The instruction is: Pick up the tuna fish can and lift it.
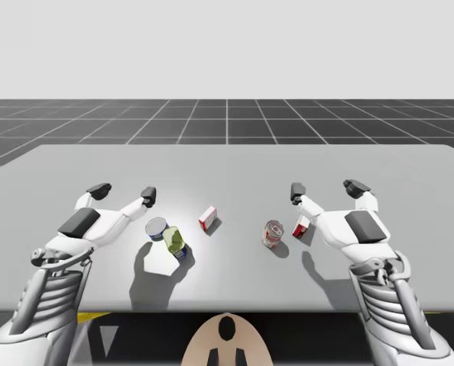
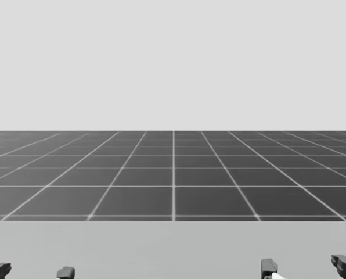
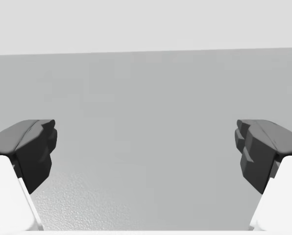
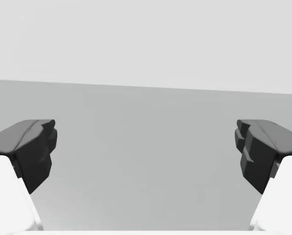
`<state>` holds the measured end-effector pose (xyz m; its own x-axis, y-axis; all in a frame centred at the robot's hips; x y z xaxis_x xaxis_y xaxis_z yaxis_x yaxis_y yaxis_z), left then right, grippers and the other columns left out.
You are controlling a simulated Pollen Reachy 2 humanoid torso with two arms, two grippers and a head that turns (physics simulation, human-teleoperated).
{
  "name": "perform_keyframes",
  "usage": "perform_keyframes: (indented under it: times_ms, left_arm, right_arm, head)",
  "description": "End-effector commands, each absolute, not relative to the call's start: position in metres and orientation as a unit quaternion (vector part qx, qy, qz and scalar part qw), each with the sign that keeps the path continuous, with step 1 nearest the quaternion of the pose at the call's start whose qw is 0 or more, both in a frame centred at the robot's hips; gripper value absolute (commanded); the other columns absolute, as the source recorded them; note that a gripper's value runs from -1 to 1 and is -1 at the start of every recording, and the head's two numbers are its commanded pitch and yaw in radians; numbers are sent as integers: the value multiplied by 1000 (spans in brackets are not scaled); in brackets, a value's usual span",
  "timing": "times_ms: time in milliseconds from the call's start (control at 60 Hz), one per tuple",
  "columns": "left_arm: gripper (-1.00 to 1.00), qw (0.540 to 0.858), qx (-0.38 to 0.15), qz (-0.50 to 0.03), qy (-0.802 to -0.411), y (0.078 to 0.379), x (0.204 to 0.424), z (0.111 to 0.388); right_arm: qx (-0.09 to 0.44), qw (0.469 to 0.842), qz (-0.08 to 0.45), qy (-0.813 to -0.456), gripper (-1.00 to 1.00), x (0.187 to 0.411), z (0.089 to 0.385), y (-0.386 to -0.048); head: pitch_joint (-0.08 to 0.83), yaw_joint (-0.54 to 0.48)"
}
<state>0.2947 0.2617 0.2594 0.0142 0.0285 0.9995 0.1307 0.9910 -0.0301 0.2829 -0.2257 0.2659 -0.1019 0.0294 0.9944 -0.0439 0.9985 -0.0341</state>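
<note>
The short blue tuna fish can (image 1: 157,229) stands upright just beside a green-yellow can (image 1: 175,242). It sits just inward of my left gripper (image 1: 124,192) and closer to my torso than the fingertips. Both that gripper and my right gripper (image 1: 324,189), which is well apart, are spread wide and hold nothing, so I judge the left arm the nearer.

On the table (image 1: 410,175) the tuna fish can (image 1: 157,229) lies in the left half, with a tilted can (image 1: 175,242) just beside it on its right, nearer to me. A small box (image 1: 208,218) stands near the middle, farther back. In the right half stands an upright can (image 1: 273,233), with a second box (image 1: 301,226) just right of it.
</note>
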Motion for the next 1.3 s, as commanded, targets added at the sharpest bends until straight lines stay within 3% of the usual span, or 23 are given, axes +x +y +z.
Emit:
perform_keyframes:
  times_ms: [17, 200, 483, 650, 1100, 1300]
  left_arm:
    - [-1000, 710, -55, -38, -701, 261, 295, 259]
    - [-1000, 710, -55, -37, -701, 262, 295, 259]
    - [-1000, 710, -52, -39, -701, 262, 295, 259]
    - [-1000, 710, -50, -39, -702, 262, 295, 259]
    - [-1000, 712, -48, -36, -700, 263, 297, 259]
    - [-1000, 714, -62, -36, -696, 264, 297, 260]
  right_arm:
    - [12, 672, 15, -740, -1000, 282, 264, -223]
    - [14, 672, 22, -740, -1000, 283, 267, -222]
    - [2, 670, 18, -742, -1000, 283, 266, -222]
    - [4, 670, 18, -742, -1000, 283, 267, -222]
    - [15, 675, 22, -738, -1000, 282, 267, -220]
    - [15, 676, 23, -736, -1000, 283, 266, -219]
  head:
    - [15, 4]
    - [115, -1]
    - [362, 7]
    - [456, 32]
    - [661, 326]
    - [693, 365]
